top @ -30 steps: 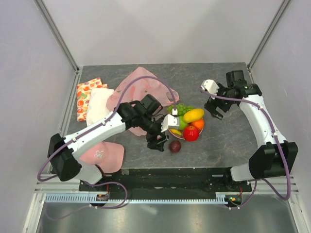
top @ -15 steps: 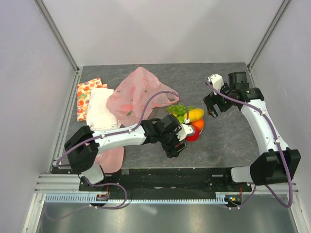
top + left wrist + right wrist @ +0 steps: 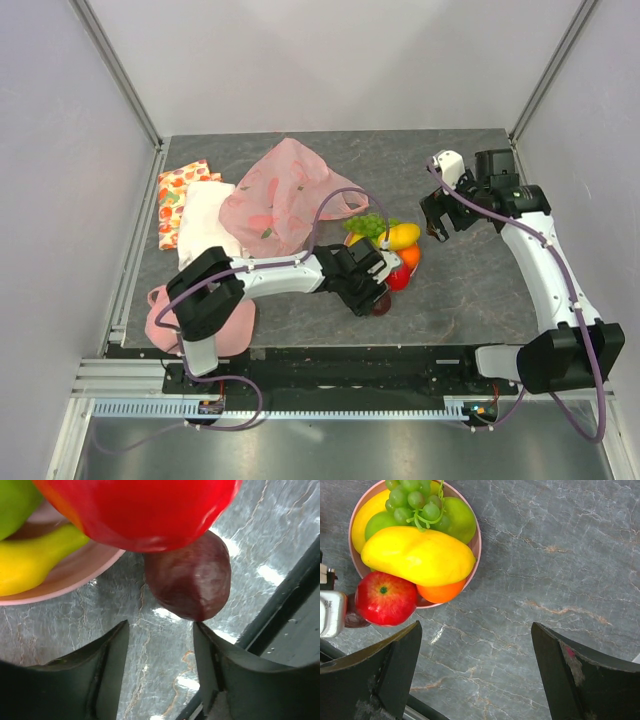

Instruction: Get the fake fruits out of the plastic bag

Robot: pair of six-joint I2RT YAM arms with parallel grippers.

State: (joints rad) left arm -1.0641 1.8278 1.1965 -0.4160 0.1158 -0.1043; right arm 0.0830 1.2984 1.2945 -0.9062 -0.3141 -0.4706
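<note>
Grey marbled bench (image 3: 470, 290) carries a pink plate (image 3: 478, 540) heaped with a mango (image 3: 417, 555), a red apple (image 3: 385, 597) and other fruit. A dark plum (image 3: 187, 580) lies just beside its near rim. The left hand (image 3: 160, 627) is open just short of the plum, gripping nothing. The right hand (image 3: 475, 627) gapes wide to the right. The crumpled plastic bag (image 3: 280, 195) lies far-left of the plate.

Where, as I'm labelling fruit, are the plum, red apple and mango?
plum (image 3: 190, 577), left wrist view, middle of its dark skin.
red apple (image 3: 386, 600), right wrist view, middle of its top face.
mango (image 3: 417, 556), right wrist view, middle of its yellow side.
</note>
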